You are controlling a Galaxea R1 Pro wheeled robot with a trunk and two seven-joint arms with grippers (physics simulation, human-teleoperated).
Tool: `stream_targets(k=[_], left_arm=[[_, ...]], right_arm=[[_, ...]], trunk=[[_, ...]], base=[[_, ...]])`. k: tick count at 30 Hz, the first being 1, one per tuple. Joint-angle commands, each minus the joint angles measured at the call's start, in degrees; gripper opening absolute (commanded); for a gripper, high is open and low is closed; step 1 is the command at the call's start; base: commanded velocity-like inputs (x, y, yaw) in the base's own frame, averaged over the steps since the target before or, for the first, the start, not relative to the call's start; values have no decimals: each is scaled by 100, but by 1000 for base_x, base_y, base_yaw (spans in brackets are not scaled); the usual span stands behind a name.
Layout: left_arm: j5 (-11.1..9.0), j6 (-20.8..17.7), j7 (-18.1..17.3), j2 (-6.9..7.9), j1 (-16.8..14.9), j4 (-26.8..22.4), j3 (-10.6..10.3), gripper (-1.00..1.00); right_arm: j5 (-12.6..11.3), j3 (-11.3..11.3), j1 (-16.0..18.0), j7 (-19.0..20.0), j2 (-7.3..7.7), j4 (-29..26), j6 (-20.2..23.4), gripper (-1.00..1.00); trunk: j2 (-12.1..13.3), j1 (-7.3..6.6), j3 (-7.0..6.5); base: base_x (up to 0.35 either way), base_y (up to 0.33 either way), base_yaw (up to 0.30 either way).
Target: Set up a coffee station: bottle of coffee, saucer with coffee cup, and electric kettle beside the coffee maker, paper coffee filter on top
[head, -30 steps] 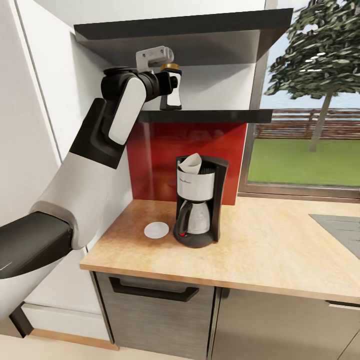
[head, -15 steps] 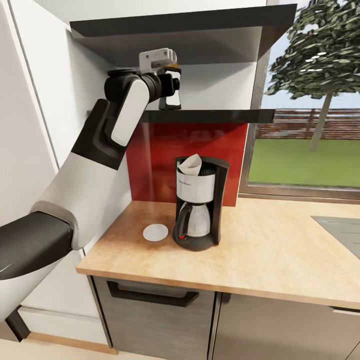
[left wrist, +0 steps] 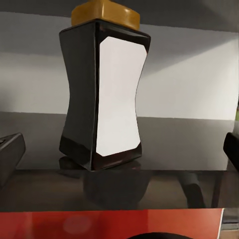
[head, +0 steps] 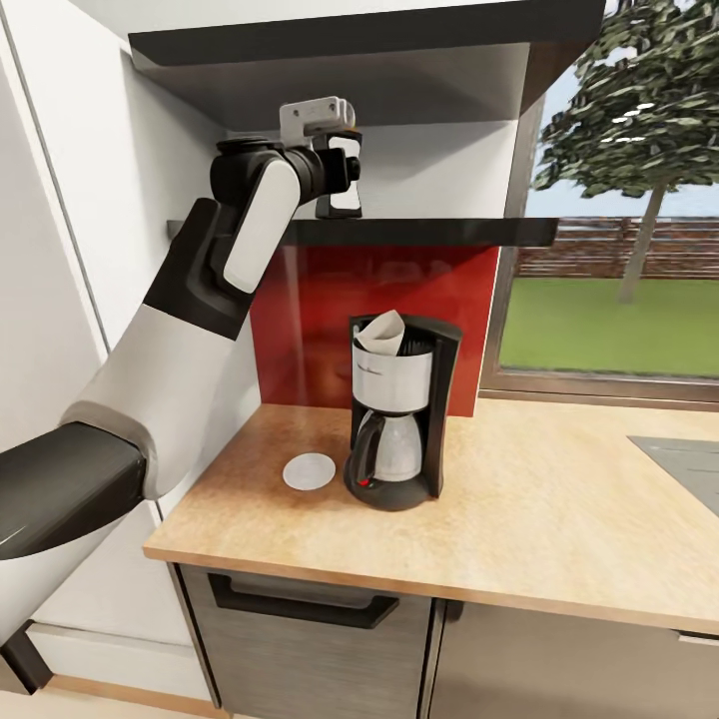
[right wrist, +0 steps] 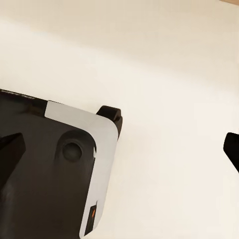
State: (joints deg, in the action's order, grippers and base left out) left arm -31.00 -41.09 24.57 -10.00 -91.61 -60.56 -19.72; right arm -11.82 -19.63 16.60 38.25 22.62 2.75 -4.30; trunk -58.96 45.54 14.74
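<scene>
The bottle of coffee (left wrist: 102,92) is dark, with a white label and a gold lid, and stands upright on the black kitchen shelf (head: 429,232). My left gripper (head: 338,188) is raised to it and open. Its fingertips (left wrist: 10,154) flank the bottle at a distance without touching it. On the wooden countertop (head: 559,499) stands the black and steel coffee maker (head: 394,409) with a paper coffee filter (head: 380,333) on top. A white saucer (head: 310,471) lies just left of it. My right gripper (right wrist: 119,149) is open over a cream floor.
A second dark shelf (head: 359,40) hangs close above the bottle. A red backsplash (head: 320,320) and a white wall panel (head: 80,200) stand behind and left. A window (head: 609,280) is at the right, and a sink drainboard corner (head: 689,454) at the counter's far right.
The whole head view has shifted, so the camera moved. My left gripper stays at the bottle on the shelf, perhaps slightly closer.
</scene>
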Motion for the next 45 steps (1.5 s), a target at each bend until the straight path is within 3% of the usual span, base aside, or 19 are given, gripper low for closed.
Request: stream_targets(k=[1,22,27,45], left_arm=[[-55,-6,57,0,-6,-7,-10,100],[-26,-20,163,0,-6,-287,-82,100],[-27,-34,725,0,-6,-425,-240,100],[-33,-39,880,0,-6,-422,-260,100]], right_arm=[[-48,-50,10,24,-2,23,-45,100],[-48,-49,10,24,-2,23,-45,100],[-48,-50,10,24,-3,23,-45,100],[-48,-50,10,24,-3,23,-45,100]], trunk=[[-6,1,8],[-6,1,8],[-6,1,8],[-6,1,8]], base=[[4,0,0],[49,0,0],[10,0,0],[0,0,0]])
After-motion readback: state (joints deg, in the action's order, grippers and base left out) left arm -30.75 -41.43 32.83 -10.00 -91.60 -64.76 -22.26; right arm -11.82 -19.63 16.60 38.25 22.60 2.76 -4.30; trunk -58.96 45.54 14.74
